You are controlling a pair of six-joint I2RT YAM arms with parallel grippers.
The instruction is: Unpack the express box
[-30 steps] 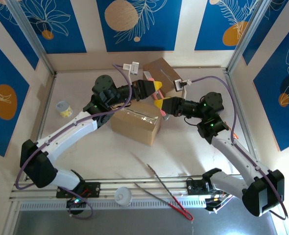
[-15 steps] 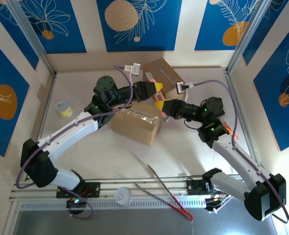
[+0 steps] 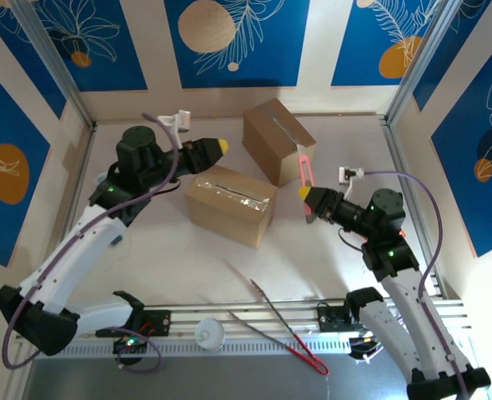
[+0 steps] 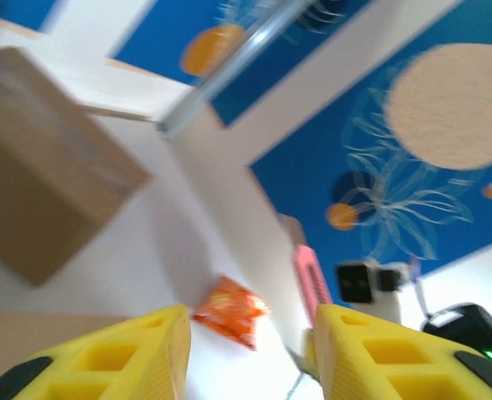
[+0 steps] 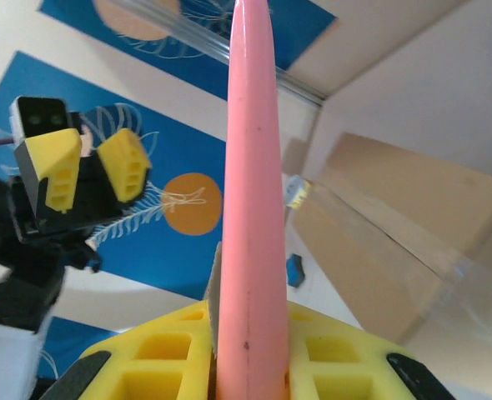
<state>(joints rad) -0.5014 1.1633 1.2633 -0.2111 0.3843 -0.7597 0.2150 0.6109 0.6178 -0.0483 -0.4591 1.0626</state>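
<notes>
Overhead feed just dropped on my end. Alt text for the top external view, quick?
The right gripper is shut on a pink tool, its tip near a corner of the far cardboard box. The left gripper hangs open just beyond the taped cardboard box at mid-table; long tongs lie near the arm bases.

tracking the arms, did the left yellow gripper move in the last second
Yes: left yellow gripper drew back leftward, from beyond the nearer brown cardboard box's right end to its middle.
</notes>
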